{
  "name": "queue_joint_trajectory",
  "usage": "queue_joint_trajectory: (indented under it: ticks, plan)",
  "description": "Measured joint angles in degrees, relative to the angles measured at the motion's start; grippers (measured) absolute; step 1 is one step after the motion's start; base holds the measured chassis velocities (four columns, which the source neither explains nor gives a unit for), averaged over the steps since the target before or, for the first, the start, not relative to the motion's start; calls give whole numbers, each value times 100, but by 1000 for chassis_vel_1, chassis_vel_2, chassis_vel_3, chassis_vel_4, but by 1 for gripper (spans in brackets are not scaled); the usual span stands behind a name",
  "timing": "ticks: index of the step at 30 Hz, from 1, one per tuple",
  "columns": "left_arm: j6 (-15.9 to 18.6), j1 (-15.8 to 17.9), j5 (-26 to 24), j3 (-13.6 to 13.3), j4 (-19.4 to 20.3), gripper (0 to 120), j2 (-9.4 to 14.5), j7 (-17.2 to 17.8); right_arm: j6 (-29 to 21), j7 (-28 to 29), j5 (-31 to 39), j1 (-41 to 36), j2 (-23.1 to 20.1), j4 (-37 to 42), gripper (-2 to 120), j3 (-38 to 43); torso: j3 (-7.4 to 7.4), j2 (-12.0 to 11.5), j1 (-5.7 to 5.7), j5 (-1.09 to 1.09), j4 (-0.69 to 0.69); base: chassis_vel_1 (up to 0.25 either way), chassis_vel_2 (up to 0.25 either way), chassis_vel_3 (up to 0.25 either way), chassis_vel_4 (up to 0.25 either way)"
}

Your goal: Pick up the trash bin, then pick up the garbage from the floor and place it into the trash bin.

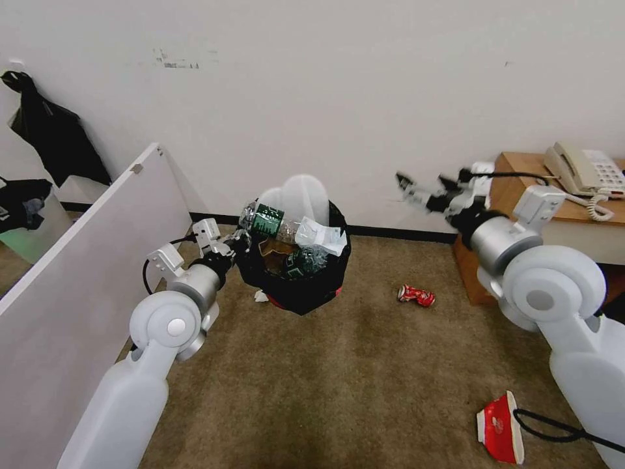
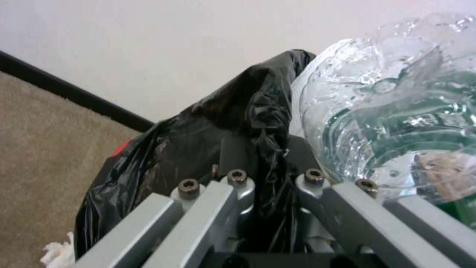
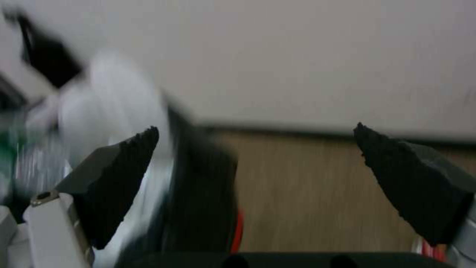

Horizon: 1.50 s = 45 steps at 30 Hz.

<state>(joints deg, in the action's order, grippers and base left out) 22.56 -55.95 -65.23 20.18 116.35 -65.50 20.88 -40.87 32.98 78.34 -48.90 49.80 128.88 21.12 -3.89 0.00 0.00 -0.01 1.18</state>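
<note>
Trash bin (image 1: 296,286), red and lined with a black bag (image 2: 198,141), is held off the carpet (image 1: 338,371) near the wall by the left gripper (image 1: 237,246), whose fingers are pinched on the bag-covered rim. It is heaped with clear bottles (image 1: 268,220), white slippers (image 1: 303,195) and crumpled paper (image 1: 320,236). The right gripper (image 1: 426,189) is raised beside the bin with its fingers (image 3: 119,178) spread wide and nothing between them. A crushed red can (image 1: 416,295) and a red-white carton (image 1: 500,427) are seen lying on the carpet, well apart. A white wad (image 1: 261,296) is seen under the bin.
</note>
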Motion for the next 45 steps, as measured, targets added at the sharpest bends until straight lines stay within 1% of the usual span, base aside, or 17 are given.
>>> queue_joint_trajectory:
  ticks: [1,2,4,6,14,19,24,28,34,45]
  plan:
    - [-1,0,5,0,-2,3,-1,0,-115,193,225,-40,0,42,100,-37,0,0,0,0,0,0,0,0,0]
    - [-1,0,5,0,-2,3,-1,0,-115,193,225,-40,0,42,100,-37,0,0,0,0,0,0,0,0,0]
    - [-3,0,17,-3,-7,3,-6,-1,-197,425,432,-192,-15,55,100,-140,0,0,0,1,0,0,0,0,0]
    - [-3,0,19,-4,-12,3,-6,-1,-200,456,437,-273,-38,26,100,-173,0,0,0,1,0,0,0,0,0]
    - [-10,1,26,2,-28,3,-5,-16,-189,462,360,-624,-185,-206,100,-263,0,0,0,1,0,0,0,0,0]
    - [-16,-8,47,10,-34,3,-12,-32,-164,451,343,-890,-387,-348,100,-301,0,0,0,1,0,0,0,0,0]
    - [-21,-13,49,28,-34,3,-2,-36,-154,454,236,-1060,-454,-497,100,-308,0,0,0,1,0,0,0,0,0]
    - [-27,-61,51,65,-20,3,14,-50,-145,486,96,-1155,-519,-659,100,-259,0,0,0,1,0,0,0,0,0]
    - [-40,-92,73,88,-12,3,9,-72,-137,638,105,-1176,-661,-841,100,-180,0,0,0,1,0,0,0,0,0]
    - [-43,-117,69,106,25,3,31,-75,-131,867,86,-1254,-683,-1225,100,-166,0,0,0,1,0,0,0,0,0]
